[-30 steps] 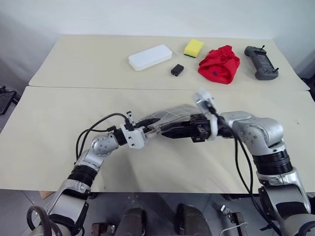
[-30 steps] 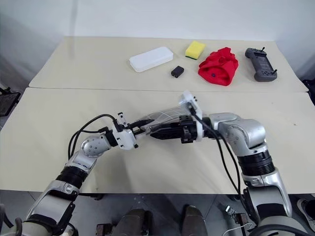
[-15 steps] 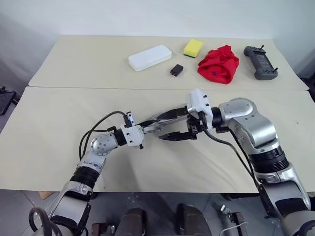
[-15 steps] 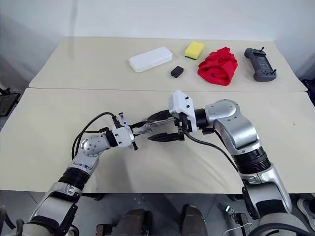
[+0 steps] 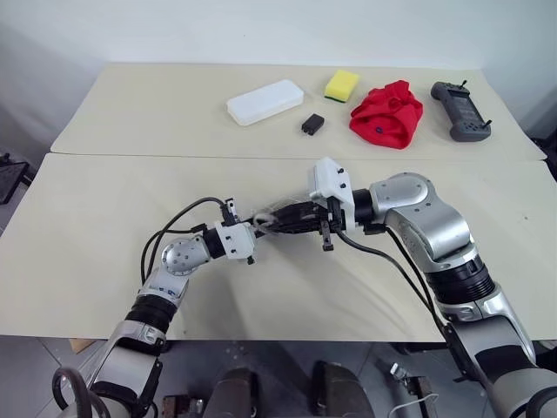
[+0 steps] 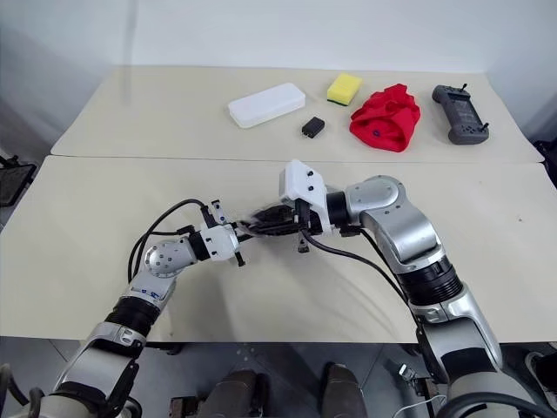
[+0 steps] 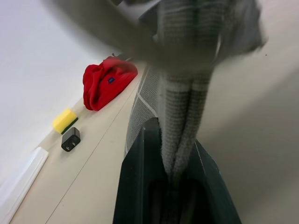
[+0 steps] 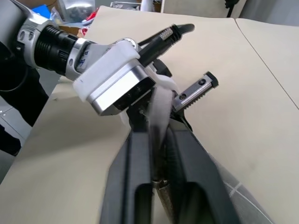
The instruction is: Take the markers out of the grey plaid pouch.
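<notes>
— Nearest first?

— Saw two claws meeting end to end over the near table (image 5: 78,261). Left gripper (image 7: 174,154) clamped tight on the grey plaid pouch (image 7: 187,84), cloth pinched flat between both black fingers (image 7: 140,177) in the left wrist view. Right gripper (image 8: 159,154) closed on the same pouch from the opposite end, a pale fold of fabric squeezed between its fingers (image 8: 135,177) in the right wrist view.

— Anything one camera gave that another withheld?

— From the head, just a dark bunched strip of pouch (image 5: 283,215) between the two claws, held off the table. From the left wrist, the grid lines on the cloth, plain and close. From the right wrist, the left claw's white housing (image 8: 114,77) just beyond its own fingertips.

— Contents?

— Could not tell. Pouch mouth hidden in every view; no markers made out, inside or outside.

— Further out?

— Well beyond both claws, on the far table (image 5: 148,104): one white hard case (image 5: 265,101), shut, contents unseen. Right of it, one small black block (image 5: 313,124). Behind that, one yellow sponge (image 5: 342,84). Further right, one crumpled red cloth (image 5: 388,113), then one grey handheld controller (image 5: 461,111) at the far right.

— Count?

— Two claws, one pouch, two tables, one each of the five far things.
</notes>
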